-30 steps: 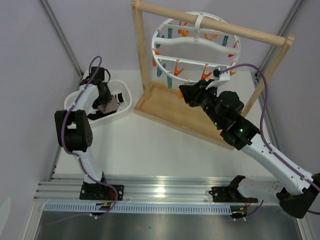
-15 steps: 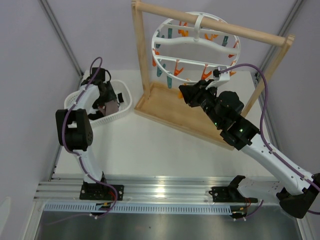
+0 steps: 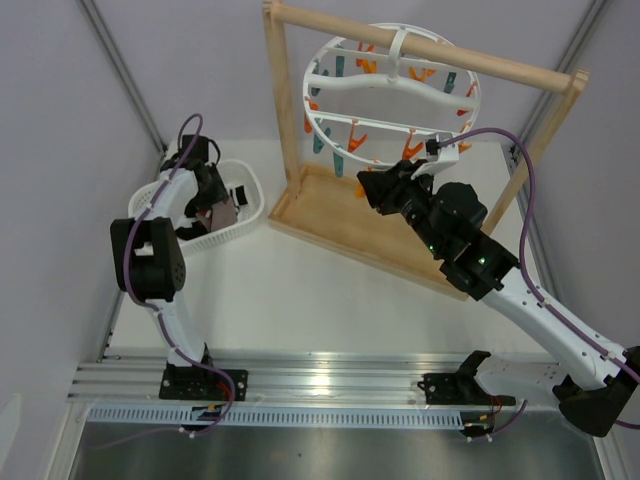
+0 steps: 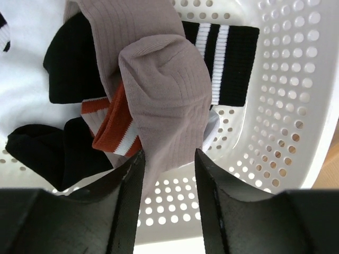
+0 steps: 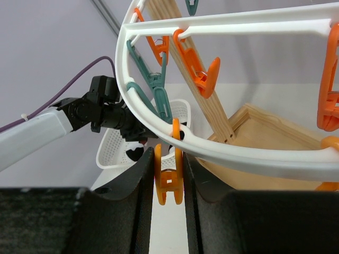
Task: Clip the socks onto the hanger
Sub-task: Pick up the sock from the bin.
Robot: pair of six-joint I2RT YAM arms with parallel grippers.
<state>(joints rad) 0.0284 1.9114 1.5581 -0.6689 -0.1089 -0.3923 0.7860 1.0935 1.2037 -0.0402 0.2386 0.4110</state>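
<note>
A taupe sock [image 4: 164, 100] with a red and white cuff [image 4: 114, 129] is bunched up in the white basket [image 4: 286, 106]. My left gripper [image 4: 167, 153] is closing on its lower fold, with the jaws still partly open; in the top view it [image 3: 216, 203] sits inside the basket. More taupe fabric [image 4: 122, 32] lies behind; I cannot tell whether it is the second sock. The white ring hanger [image 3: 312, 120] hangs from the wooden rack. My right gripper [image 5: 167, 151] is shut on an orange clip [image 5: 168, 180] dangling from the ring's rim [image 5: 254, 153].
Black socks with white stripes [image 4: 69, 69] lie in the basket [image 3: 250, 185] under the taupe one. The wooden frame rack [image 3: 420, 45] stands on a wooden tray [image 3: 330, 215] at the back. Teal [image 5: 153, 87] and orange [image 5: 201, 69] clips hang near my right fingers.
My left gripper has stayed inside the basket with the taupe sock. The right arm stays on the orange clip.
</note>
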